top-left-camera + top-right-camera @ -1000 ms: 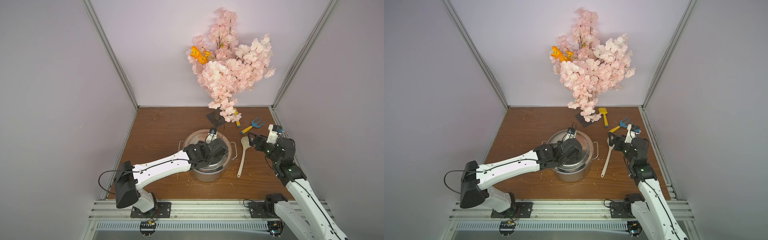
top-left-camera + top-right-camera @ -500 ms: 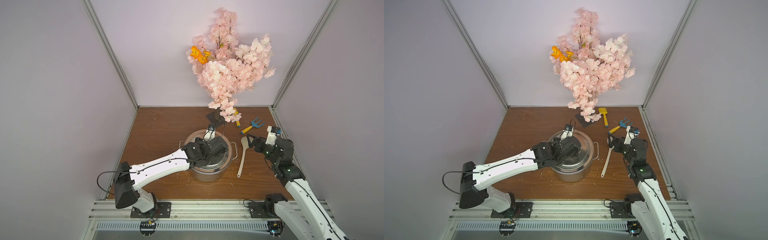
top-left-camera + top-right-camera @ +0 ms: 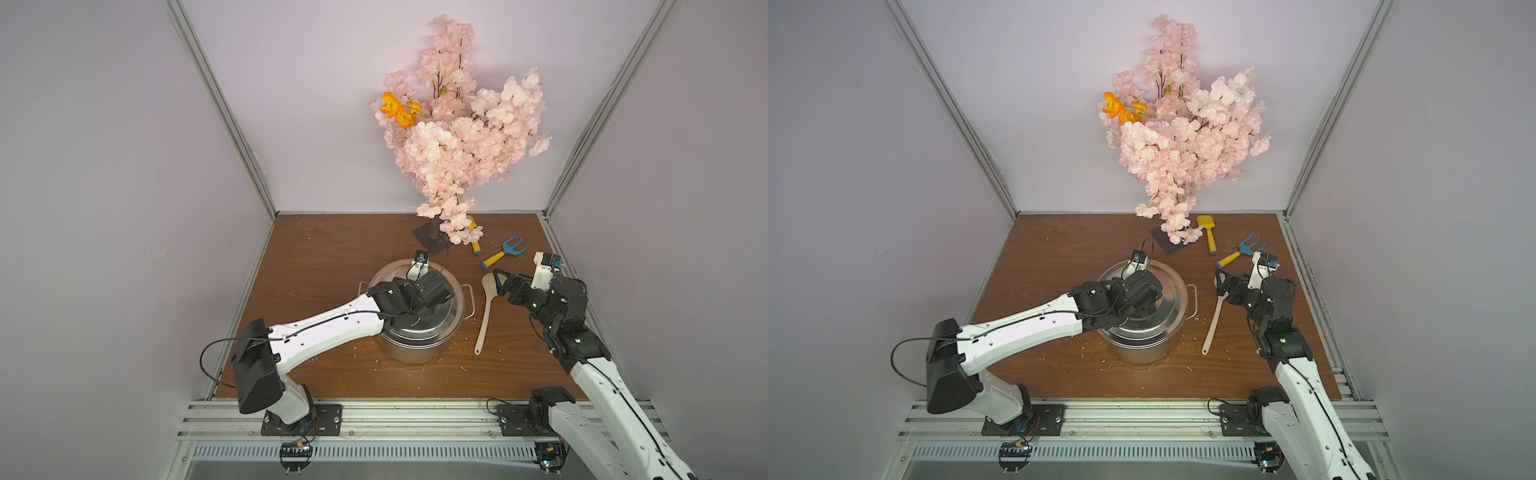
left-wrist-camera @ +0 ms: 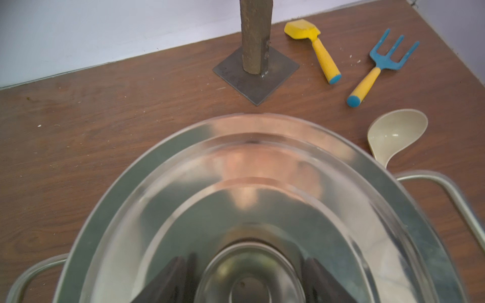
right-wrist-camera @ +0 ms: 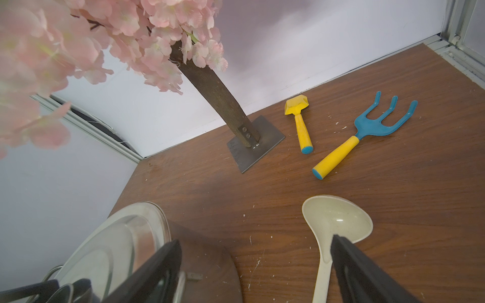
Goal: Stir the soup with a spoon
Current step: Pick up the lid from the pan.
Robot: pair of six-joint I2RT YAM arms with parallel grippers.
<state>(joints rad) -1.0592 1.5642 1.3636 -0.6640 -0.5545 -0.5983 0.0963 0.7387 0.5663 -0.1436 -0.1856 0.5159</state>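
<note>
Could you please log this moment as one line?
left gripper astride lid knob, grip unclear | right gripper open over spoon on table | lid on pot

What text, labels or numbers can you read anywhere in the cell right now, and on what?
No text is legible.
Left arm's wrist housing: small white print, too small to read.
Tree's base plate: faint scratched marks, unreadable.
Spoon, lid, rake, yellow shovel: no print visible.
</note>
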